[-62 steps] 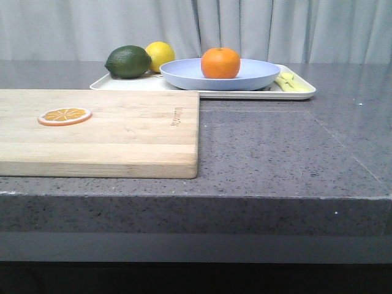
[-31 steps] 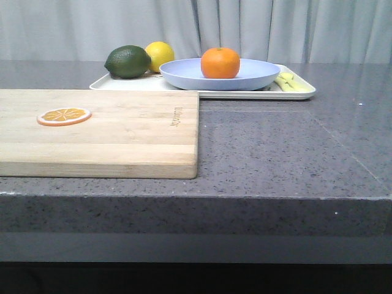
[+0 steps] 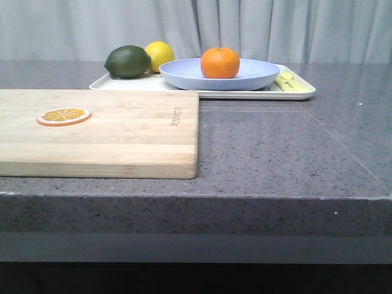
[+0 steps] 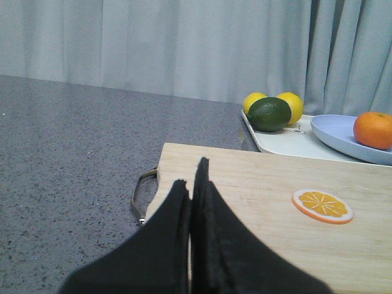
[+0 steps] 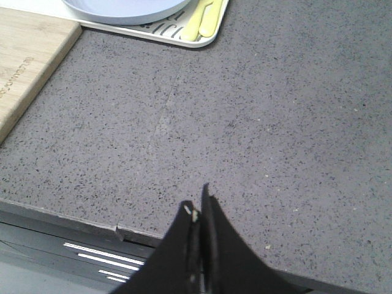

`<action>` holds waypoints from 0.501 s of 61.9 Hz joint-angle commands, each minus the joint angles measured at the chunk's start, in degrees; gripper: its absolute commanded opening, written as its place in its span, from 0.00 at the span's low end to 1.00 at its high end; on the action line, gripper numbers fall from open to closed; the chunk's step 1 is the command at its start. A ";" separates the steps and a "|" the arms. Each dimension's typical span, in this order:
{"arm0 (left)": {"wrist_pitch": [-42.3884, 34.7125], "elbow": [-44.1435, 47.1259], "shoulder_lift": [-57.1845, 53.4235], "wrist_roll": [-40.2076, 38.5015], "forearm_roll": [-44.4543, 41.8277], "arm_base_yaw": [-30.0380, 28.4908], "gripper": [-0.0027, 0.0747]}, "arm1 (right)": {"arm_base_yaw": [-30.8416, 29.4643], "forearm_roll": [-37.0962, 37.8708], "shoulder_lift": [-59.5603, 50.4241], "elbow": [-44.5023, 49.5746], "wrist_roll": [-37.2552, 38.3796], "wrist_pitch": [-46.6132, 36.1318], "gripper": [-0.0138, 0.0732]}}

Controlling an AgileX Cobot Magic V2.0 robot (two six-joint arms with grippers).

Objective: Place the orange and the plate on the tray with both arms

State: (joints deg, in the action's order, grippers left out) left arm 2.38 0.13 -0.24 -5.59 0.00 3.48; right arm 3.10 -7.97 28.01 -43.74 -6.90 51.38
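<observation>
Both grippers are pinched right down, nothing between the fingers. Left gripper (image 4: pixel 195 184) hangs low over the near-left end of the wooden cutting board (image 3: pixel 110 131), right gripper (image 5: pixel 199 211) sits over bare grey countertop (image 3: pixel 282 153) at the near edge, and neither arm shows in the front view.

Now look where the goods are: the orange (image 3: pixel 220 63) is sitting in the lavender plate (image 3: pixel 257 76), and that plate is resting on the cream tray (image 3: pixel 300 93) at the far side of the table, right of centre. A lime (image 3: pixel 127 62) and two lemons (image 3: pixel 160 55) share the tray's far-left end, yellow cutlery (image 3: pixel 289 82) lies at its right end, and an orange slice (image 3: pixel 64 116) lies alone on the board.

So the task's things lie ahead and to the right of the left gripper, ahead and to the left of the right one, the tray's long side running left to right. By my reading, the placing looks done; if any touch-up were called for, the right arm has the clearer line to the plate's right rim.
</observation>
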 commanded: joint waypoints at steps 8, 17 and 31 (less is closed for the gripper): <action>-11.29 1.87 -1.16 -0.52 0.00 0.05 0.01 | -0.08 0.45 0.40 -1.33 -0.56 -4.12 0.08; -9.54 1.87 -1.16 -0.52 0.00 0.05 0.01 | -0.08 0.45 0.40 -1.33 -0.56 -4.12 0.08; -6.39 1.87 -1.16 -0.52 0.00 0.05 0.01 | -0.08 0.45 0.40 -1.33 -0.56 -4.12 0.08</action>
State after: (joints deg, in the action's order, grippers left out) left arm -0.51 0.43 -0.24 -5.58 0.00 3.48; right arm 3.10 -7.87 28.01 -43.74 -6.90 51.38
